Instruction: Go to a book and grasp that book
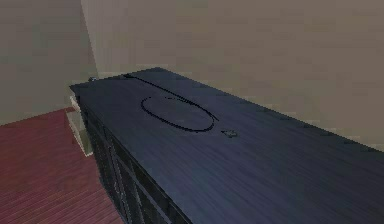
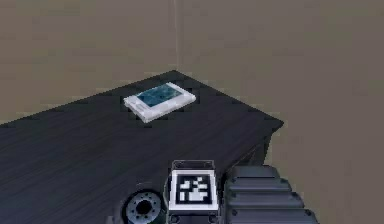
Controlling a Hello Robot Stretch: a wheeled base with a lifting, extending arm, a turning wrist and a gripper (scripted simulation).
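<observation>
Entry: white-edged, teal-covered book (image 2: 160,98), laid flat on dark wooden desk (image 2: 60,150), judged reachable. End effector (image 2: 143,208) is directed deskward; whether anything is held cannot be told.

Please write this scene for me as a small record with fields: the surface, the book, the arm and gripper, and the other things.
surface: dark blue-black wooden cabinet top
book: flat rectangular book with white edges and blue-green cover, lying flat on that top, toward its far side
arm: dark ribbed arm at the arm side view's bottom edge, with a white marker square
gripper: dark gripper body left of the marker; cannot tell whether it holds anything
cable: thin black cable loop on the dark top, forward view
floor: red floor
</observation>
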